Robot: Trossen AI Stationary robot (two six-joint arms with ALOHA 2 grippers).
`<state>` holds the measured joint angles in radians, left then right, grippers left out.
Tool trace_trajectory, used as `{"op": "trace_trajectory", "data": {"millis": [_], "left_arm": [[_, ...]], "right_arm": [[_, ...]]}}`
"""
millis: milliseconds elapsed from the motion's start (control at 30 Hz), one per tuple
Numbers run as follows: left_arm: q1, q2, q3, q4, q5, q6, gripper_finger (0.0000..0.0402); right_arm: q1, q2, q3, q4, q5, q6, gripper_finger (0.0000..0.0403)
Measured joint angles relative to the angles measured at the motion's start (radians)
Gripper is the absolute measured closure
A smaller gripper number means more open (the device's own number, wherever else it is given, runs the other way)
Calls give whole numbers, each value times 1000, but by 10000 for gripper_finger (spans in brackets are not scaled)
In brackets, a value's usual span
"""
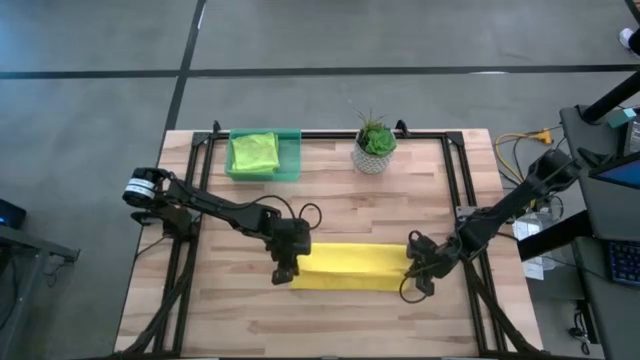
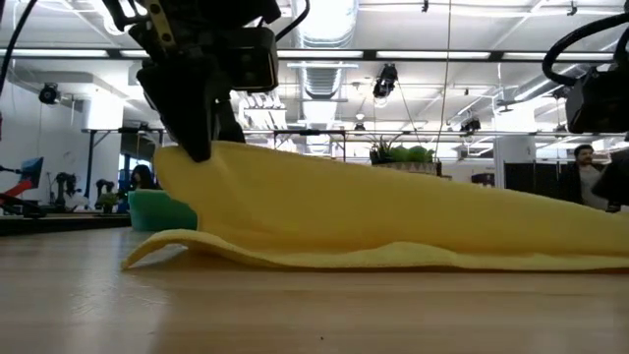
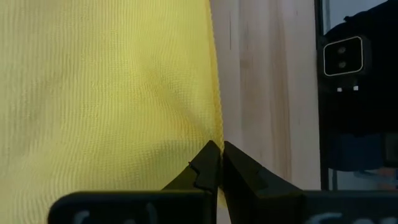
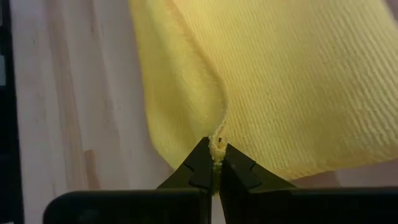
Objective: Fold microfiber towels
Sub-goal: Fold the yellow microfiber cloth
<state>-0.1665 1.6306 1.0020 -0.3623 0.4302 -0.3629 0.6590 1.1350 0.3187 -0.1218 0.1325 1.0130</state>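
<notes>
- Yellow microfiber towel (image 1: 345, 266) lies as a long strip across the near middle of the wooden table (image 1: 330, 215) in the high view. Our left gripper (image 1: 285, 270) sits at its left end and our right gripper (image 1: 414, 270) at its right end. A lime green towel (image 1: 253, 152) rests in the green tray (image 1: 290, 160) at the far left, beside the potted plant (image 1: 374, 143).
- From the low view, we see the left end of the cloth lifted over a lower layer that rests on the wood, with the right end running out of frame.
- Through the left wrist view, our fingers (image 3: 208, 165) are closed together, pinching the towel's edge.
- Through the right wrist view, our fingers (image 4: 202, 165) are likewise pinched shut on the hem.
- We judge that we are mid-fold on the first half-fold. Next we need to carry both ends evenly across, line up the edges, lower them, and only then let go.
</notes>
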Motion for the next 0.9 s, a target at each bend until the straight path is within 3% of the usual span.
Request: {"op": "trace_trajectory", "data": {"millis": [300, 433, 667, 900], "left_arm": [[-2, 0, -98, 127, 28, -50, 402], [-2, 0, -125, 128, 30, -50, 393], [-2, -1, -130, 129, 48, -54, 316], [4, -20, -130, 126, 192, -153, 268]], "right_arm": [[4, 40, 1, 41, -33, 5, 394], [7, 38, 1, 48, -70, 0, 376], [7, 19, 1, 52, -120, -1, 308], [15, -58, 1, 42, -146, -3, 256]]}}
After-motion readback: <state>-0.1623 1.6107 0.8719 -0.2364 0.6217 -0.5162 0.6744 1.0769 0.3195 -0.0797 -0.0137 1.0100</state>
